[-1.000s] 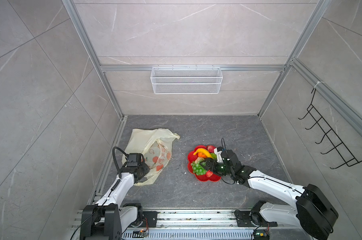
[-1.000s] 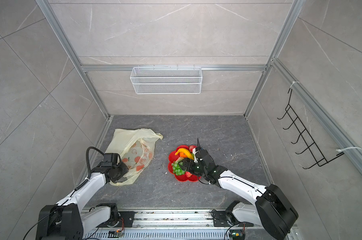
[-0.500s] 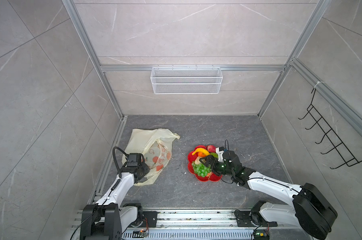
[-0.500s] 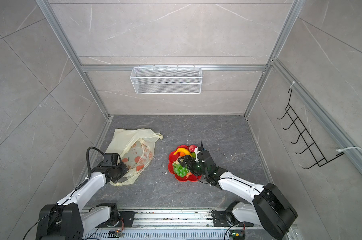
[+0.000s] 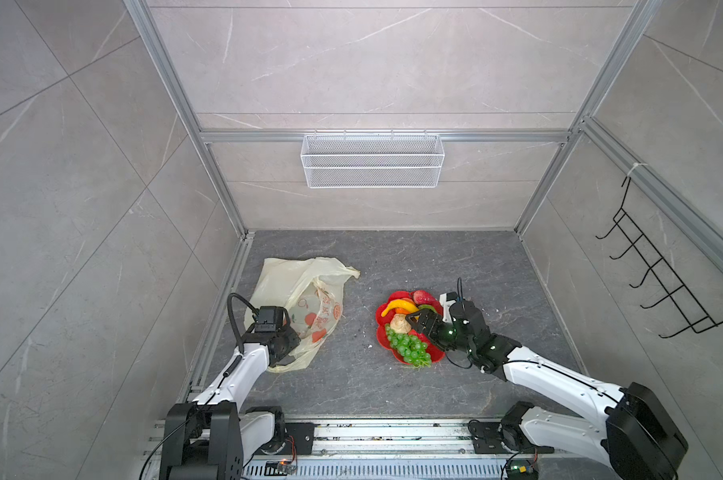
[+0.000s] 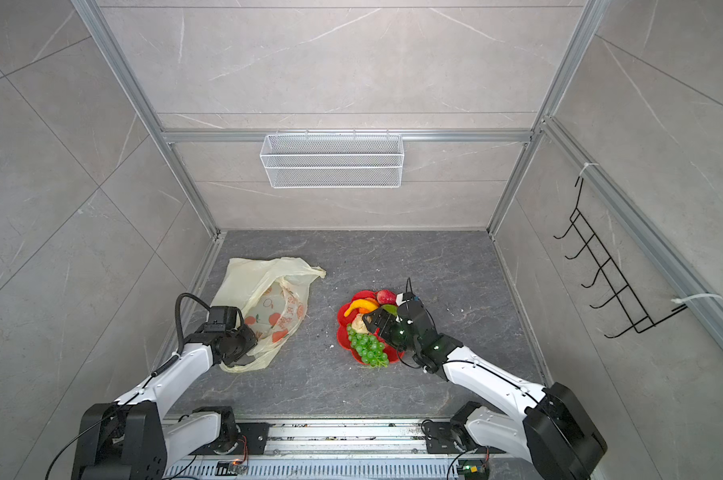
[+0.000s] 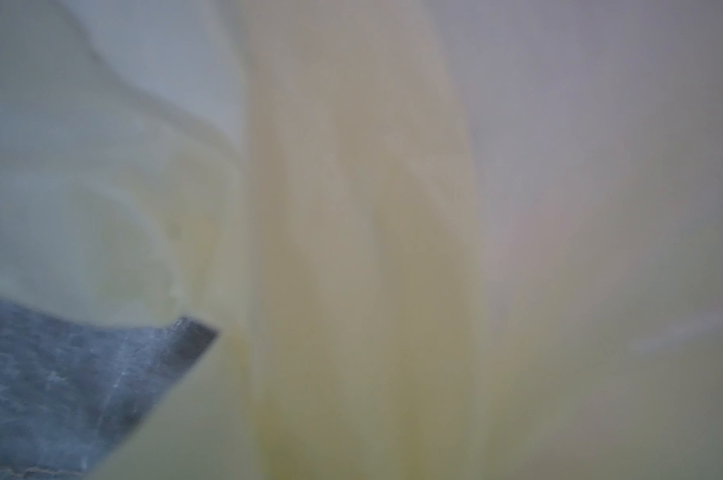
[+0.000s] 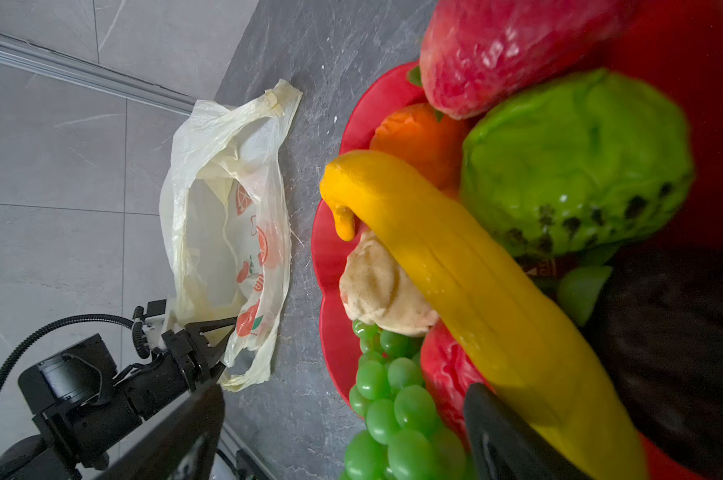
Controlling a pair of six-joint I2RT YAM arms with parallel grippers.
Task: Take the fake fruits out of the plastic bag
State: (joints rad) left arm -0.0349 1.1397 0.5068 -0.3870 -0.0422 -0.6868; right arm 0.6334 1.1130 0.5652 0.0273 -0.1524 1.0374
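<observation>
- The fake fruits (image 5: 405, 332) lie heaped on a red plate (image 5: 379, 318) right of the worktop's (image 5: 393, 257) middle. The banana (image 8: 455, 282) lies across the top, with the orange (image 8: 418, 137) and a strawberry (image 8: 509, 45) behind it and the green knobbly fruit (image 8: 576, 162) beside them.
- The walnut-like ball (image 8: 380, 286) sits under the banana's tip. The grape bunch (image 6: 368, 347) spills over the plate's near rim, and a second strawberry (image 8: 447, 374) is tucked under the banana.
- The plastic bag (image 5: 301, 291) lies slack and flat at the worktop's left side, mouth gaping open.
- The left pincer (image 8: 227, 340) stands at the bag's near corner, its jaws partly closed with film pinched between them — its own wrist view is filled with blurred yellow film.
- The right pincer (image 5: 420, 322) hovers low over the plate with its jaws spread wide, gripping nothing. One finger is just beside the banana's end.
- Bare worktop separates bag and plate, and a broad bare stretch runs behind both to the back wall.
- The bag's left edge lies close to the side rail; the plate is well apart from the right wall.
- A wire basket (image 5: 372, 160) hangs on the back wall and a hook rack (image 5: 659, 286) on the right wall — both well above the worktop.
</observation>
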